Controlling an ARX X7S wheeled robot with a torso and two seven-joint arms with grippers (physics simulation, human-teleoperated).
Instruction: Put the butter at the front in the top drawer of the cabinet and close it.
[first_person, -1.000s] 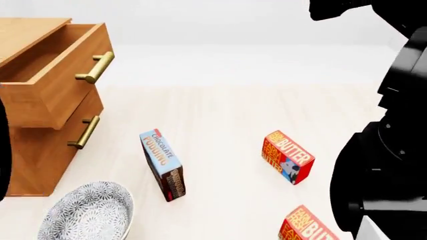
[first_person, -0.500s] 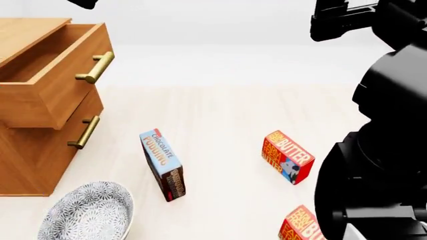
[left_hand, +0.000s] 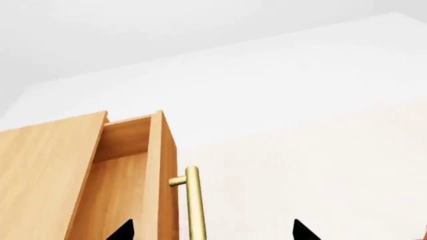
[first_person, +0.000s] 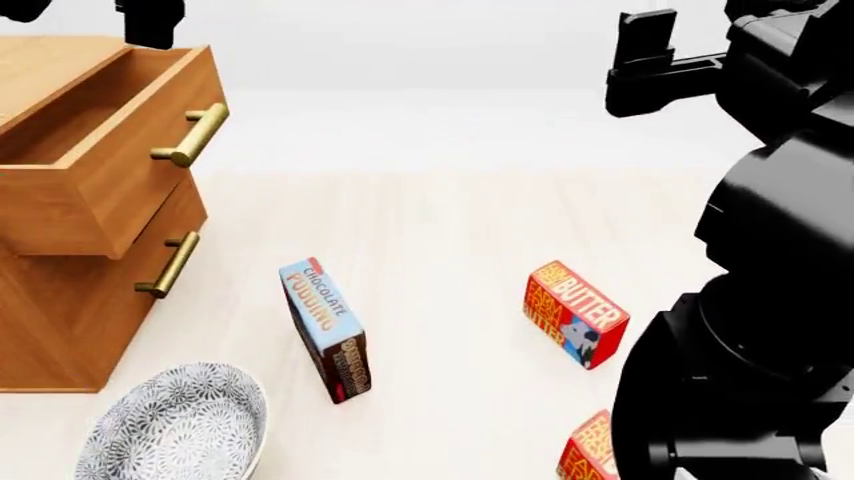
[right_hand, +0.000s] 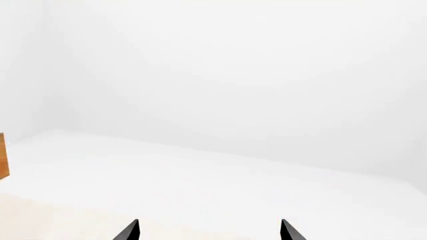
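Standing open at 10 o'clock in the head view: top drawer (first_person: 114, 150) of the cabinet (first_person: 74, 300), brass handle (first_person: 191, 137) outward. Butter (first_person: 575, 314), front carton, lies on the pale floor (first_person: 441, 230) at 4 o'clock; second butter carton (first_person: 587, 452) at 5 o'clock, partly behind the right arm. Chocolate pudding carton (first_person: 327, 330) at 7 o'clock; patterned bowl (first_person: 174, 425) at 7 o'clock. Left gripper (left_hand: 210, 235): tips spread, empty, over the drawer. Right gripper (right_hand: 210, 235): tips spread, empty, raised at 1 o'clock
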